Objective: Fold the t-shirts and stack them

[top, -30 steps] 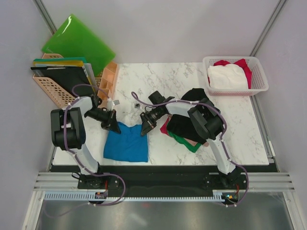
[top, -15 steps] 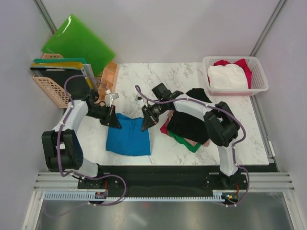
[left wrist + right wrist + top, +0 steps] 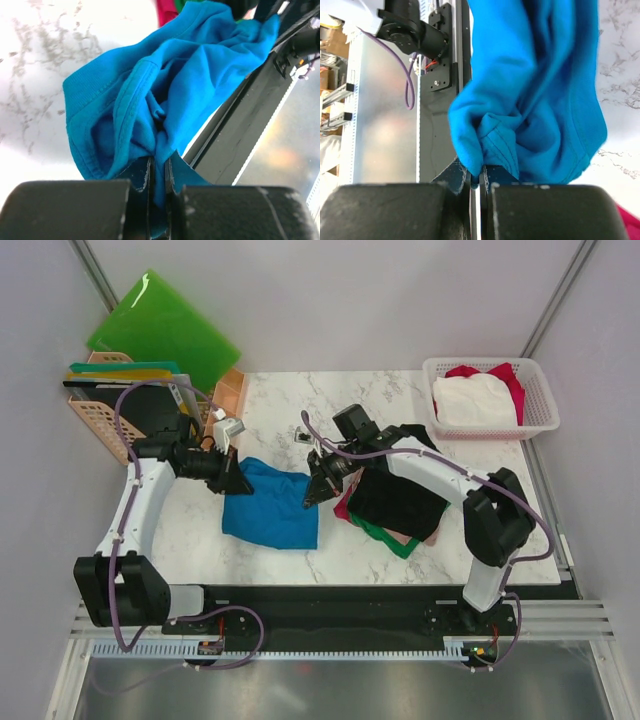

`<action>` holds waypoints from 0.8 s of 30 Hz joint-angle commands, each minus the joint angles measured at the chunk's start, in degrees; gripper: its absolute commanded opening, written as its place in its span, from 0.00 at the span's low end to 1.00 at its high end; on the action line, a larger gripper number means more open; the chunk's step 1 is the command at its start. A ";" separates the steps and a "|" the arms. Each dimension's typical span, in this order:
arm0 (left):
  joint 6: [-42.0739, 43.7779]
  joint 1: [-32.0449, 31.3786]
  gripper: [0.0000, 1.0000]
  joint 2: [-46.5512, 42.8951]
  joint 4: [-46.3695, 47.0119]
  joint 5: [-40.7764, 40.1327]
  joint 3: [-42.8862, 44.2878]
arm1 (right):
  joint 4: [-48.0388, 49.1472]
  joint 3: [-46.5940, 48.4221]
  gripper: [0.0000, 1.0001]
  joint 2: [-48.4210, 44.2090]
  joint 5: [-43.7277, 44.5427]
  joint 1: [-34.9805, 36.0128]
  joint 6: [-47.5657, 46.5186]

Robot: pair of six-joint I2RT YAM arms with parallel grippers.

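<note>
Counter [image 3: 400,405]: blue t-shirt [image 3: 270,512] pulled farther from arm bases than second earlier, hung lifted beside folded stack [image 3: 395,502]. I kept left hand [image 3: 240,485] and right hand [image 3: 309,497] pinched tight on its far edge. Laying it out for folding, I judged.

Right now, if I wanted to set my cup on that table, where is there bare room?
Bare marble shows along the far edge, between the wooden organiser and the white basket, and on the right, between the basket and the shirt pile. The middle is crowded: the left gripper and right gripper hold the blue t-shirt between them, close beside the pile.
</note>
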 commanded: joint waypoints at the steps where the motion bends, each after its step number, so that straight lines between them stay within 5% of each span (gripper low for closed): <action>1: -2.39 -3.80 0.02 -1.39 2.08 2.78 1.18 | 0.03 -1.96 0.00 -6.14 -0.23 0.24 -1.19; 7: -6.86 -9.26 0.02 -0.52 6.38 0.05 3.37 | -1.28 -3.81 0.00 -11.15 1.44 0.15 -0.83; 24: -7.93 -12.34 0.02 8.62 8.32 0.49 11.99 | -9.54 -11.81 0.00 -22.94 5.49 -2.57 -4.70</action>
